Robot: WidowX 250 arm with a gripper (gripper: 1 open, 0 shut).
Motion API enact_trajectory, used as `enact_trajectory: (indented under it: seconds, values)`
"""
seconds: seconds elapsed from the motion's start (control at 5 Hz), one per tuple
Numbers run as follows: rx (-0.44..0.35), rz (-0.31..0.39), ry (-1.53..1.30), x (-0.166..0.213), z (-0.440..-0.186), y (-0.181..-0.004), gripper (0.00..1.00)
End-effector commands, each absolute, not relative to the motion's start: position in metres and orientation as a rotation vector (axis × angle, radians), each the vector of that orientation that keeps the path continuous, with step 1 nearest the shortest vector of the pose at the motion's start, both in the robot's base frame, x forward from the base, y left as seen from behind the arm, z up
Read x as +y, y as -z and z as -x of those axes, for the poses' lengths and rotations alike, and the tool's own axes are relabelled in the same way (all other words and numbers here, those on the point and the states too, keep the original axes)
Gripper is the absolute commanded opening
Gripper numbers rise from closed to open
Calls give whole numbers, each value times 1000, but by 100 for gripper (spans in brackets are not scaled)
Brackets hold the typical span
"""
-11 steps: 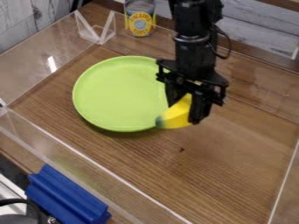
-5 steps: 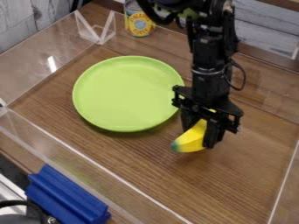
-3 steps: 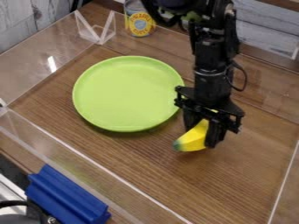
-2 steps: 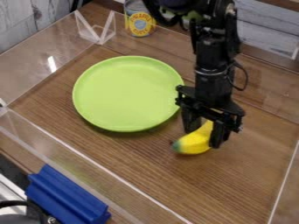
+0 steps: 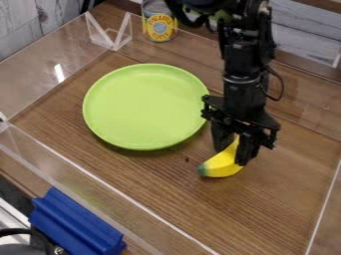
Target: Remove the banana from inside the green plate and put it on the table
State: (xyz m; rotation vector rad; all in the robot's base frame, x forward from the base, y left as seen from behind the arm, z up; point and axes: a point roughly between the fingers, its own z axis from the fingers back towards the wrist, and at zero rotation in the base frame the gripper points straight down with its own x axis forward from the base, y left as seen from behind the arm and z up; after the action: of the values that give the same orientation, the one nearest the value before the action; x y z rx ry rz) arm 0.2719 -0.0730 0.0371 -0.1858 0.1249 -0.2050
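I've lowered the banana (image 5: pixel 221 163) those last moments; it now lies on the table (image 5: pixel 266 214), just off the green plate (image 5: pixel 134 104)'s right rim. My gripper (image 5: pixel 237 149) still straddles it, fingers half-spread; whether they grip it I cannot tell.

Yellow banana (image 5: pixel 221 164), lime-green plate (image 5: pixel 134 105), brown wood-grain table (image 5: pixel 266 214)

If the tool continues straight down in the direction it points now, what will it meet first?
Most likely the banana, which sits between the fingers of the tool, low against the table just beside the green plate. Right under it is the wood tabletop. Whether the banana already rests on it is unclear from this one view.
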Motion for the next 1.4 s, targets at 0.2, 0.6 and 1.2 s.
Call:
enact_trajectory:
  seconds: [0.2,0.6,1.2]
  values:
    - [81,185,220,-74,-281,-49,100]
    - [49,191,220,-72,-283,-58,100]
    - [-168,202,110,-42,-289,-143,100]
